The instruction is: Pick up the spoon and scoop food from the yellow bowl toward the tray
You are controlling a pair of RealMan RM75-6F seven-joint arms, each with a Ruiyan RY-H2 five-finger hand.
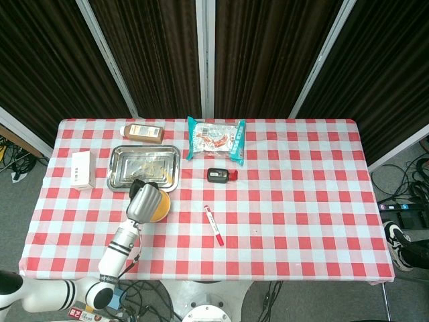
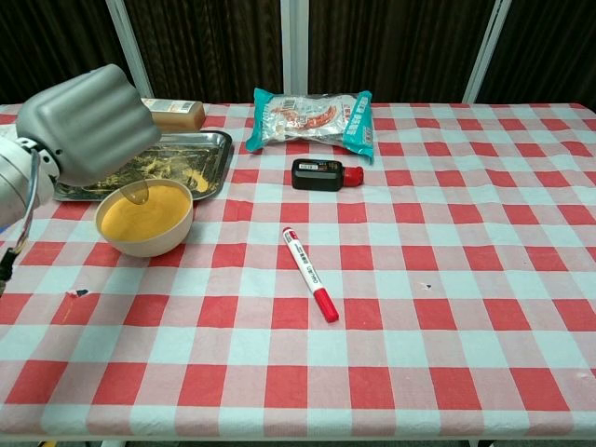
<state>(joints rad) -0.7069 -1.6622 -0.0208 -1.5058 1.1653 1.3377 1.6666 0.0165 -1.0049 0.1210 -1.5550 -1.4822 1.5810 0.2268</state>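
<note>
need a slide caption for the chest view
Left hand holds a spoon over the yellow bowl, tray just behind.

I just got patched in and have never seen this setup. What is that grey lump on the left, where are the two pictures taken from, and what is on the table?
The grey lump is the robot's left hand, on an arm that reaches in from the near left. One picture looks down from the robot's head, the other looks forward from its chest.

The hand holds a clear spoon whose tip sits over the food in the yellow bowl. Just behind the bowl lies a metal tray with food already in it.

Also on the checked cloth: a red marker, a small black bottle, a snack packet, a brown bottle lying down and a white box. The right hand is not in either picture.
</note>
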